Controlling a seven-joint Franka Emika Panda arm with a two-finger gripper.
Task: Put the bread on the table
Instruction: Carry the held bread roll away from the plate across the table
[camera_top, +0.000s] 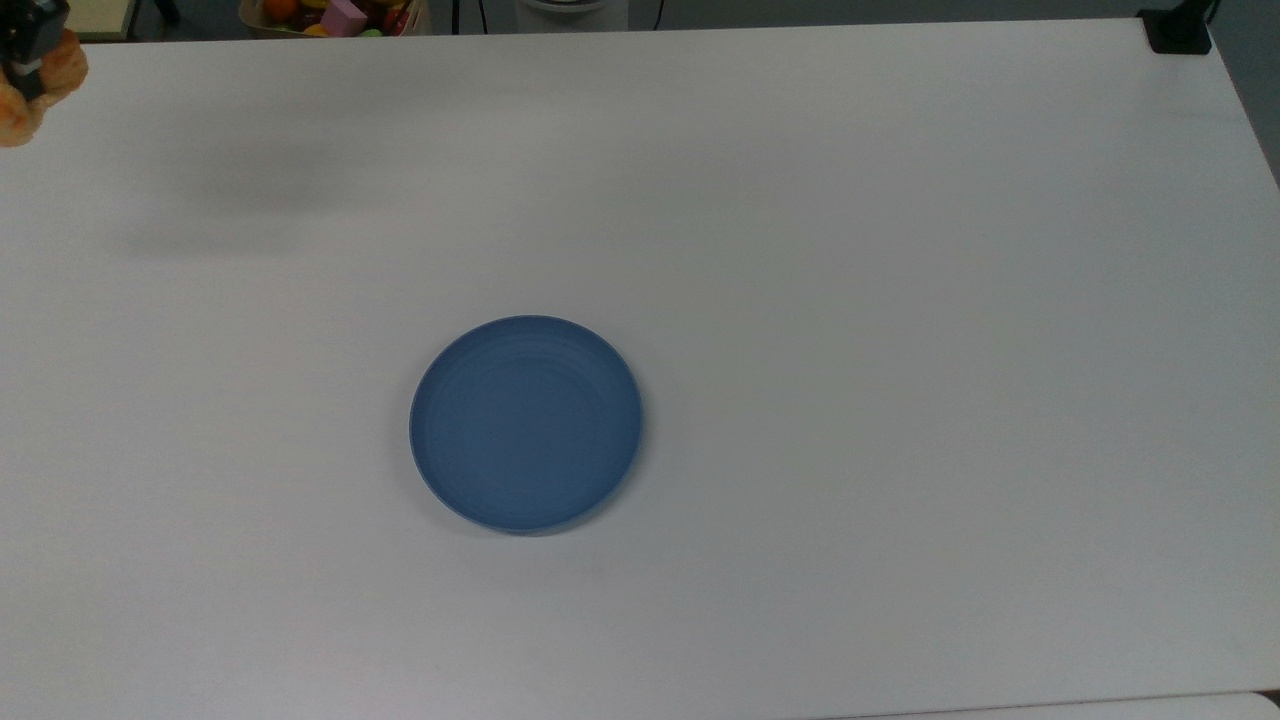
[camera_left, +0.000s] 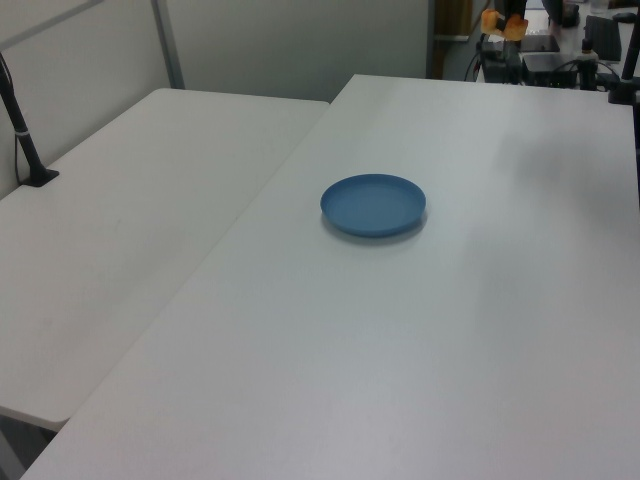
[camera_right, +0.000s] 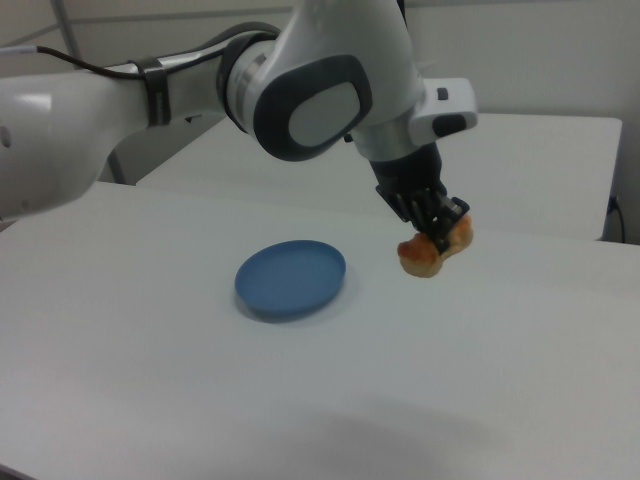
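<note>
The bread (camera_right: 430, 252), a golden-orange roll, hangs in the air with my gripper (camera_right: 440, 236) shut on it, well above the white table (camera_right: 420, 370). In the top view the bread (camera_top: 25, 100) sits at the far upper left edge under the gripper (camera_top: 25, 75). Seen from the left view, the bread (camera_left: 503, 22) hangs beyond the far end of the table (camera_left: 400, 330). The blue plate (camera_top: 526, 422) lies bare on the table, to the right view's left of the bread.
A box of colourful items (camera_top: 335, 14) stands beyond the table's far edge in the top view. A black camera mount (camera_top: 1178, 28) is clamped at the top view's upper right corner. A second white table (camera_left: 120, 230) adjoins at the left view's left.
</note>
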